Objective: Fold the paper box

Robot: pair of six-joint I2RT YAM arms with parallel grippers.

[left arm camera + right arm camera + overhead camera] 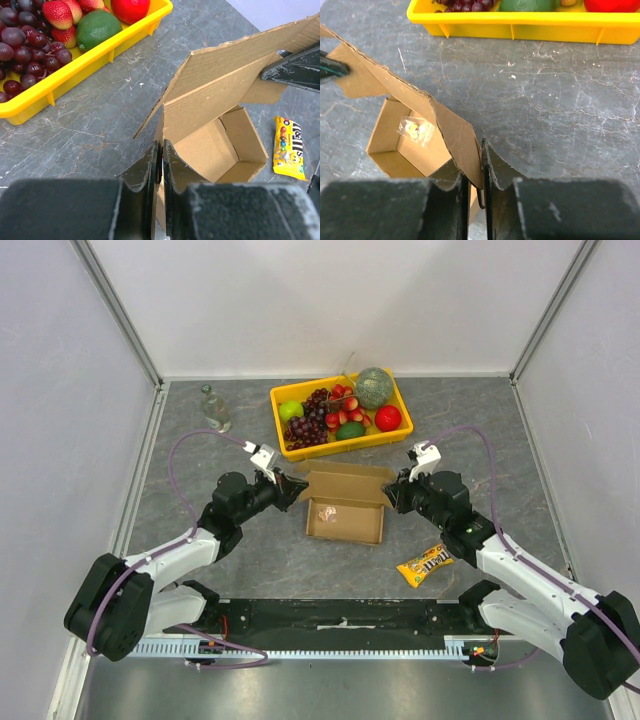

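The paper box (345,512) is an open brown carton in the middle of the table, its lid flap (350,480) raised at the back. A small clear packet (325,510) lies inside it, and shows in the right wrist view (415,130). My left gripper (292,486) is shut on the lid's left side flap; in the left wrist view (161,150) the fingers pinch the cardboard edge (200,100). My right gripper (393,496) is shut on the right side flap (457,137), pinched between the fingers in the right wrist view (481,152).
A yellow fruit tray (285,452) with grapes, strawberries and other fruit stands just behind the box. A clear bottle (213,408) stands at the back left. A yellow candy packet (425,565) lies at the front right of the box.
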